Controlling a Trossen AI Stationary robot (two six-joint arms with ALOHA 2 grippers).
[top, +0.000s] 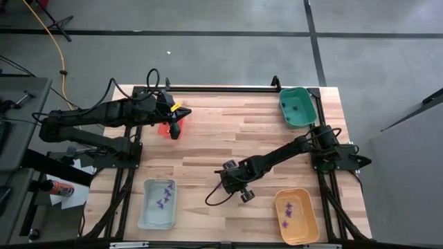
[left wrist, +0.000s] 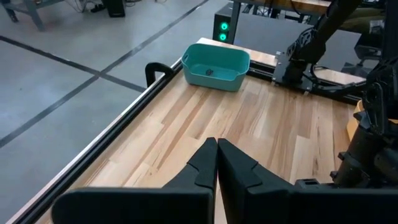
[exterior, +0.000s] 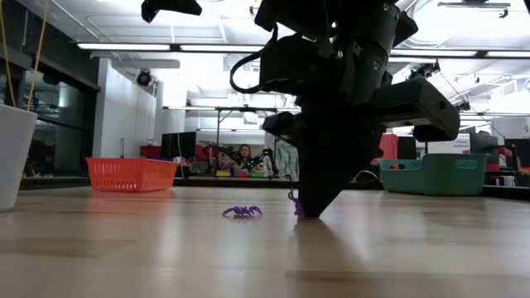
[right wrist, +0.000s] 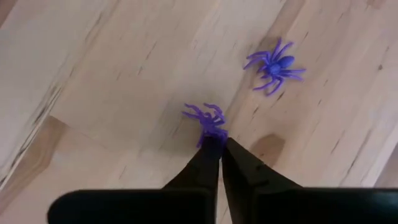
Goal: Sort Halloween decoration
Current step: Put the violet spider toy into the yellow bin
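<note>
Left gripper (top: pixel 176 131): parked over red tray (top: pixel 165 129) at table's far left, jaws together on nothing. Pale blue tray (top: pixel 158 203) and orange tray (top: pixel 296 216): purple pieces already inside. Right gripper (right wrist: pixel 219 144): down at mid-table, jaws pinched on one purple spider (right wrist: pixel 208 119), apparently by its rear legs. Second spider (right wrist: pixel 275 65): loose on the wood just beside. Judged near weightless, thin flexible legs, prone to slipping; body grip likely firmer than legs.

No readable text, labels, brands or numbers in any of my views. Only sign-like marks: two lit green round indicator lights (left wrist: pixel 223 31) on dark box beyond table edge, behind teal rectangular plastic tray (left wrist: pixel 215 65); symbols on them too small to read.
</note>
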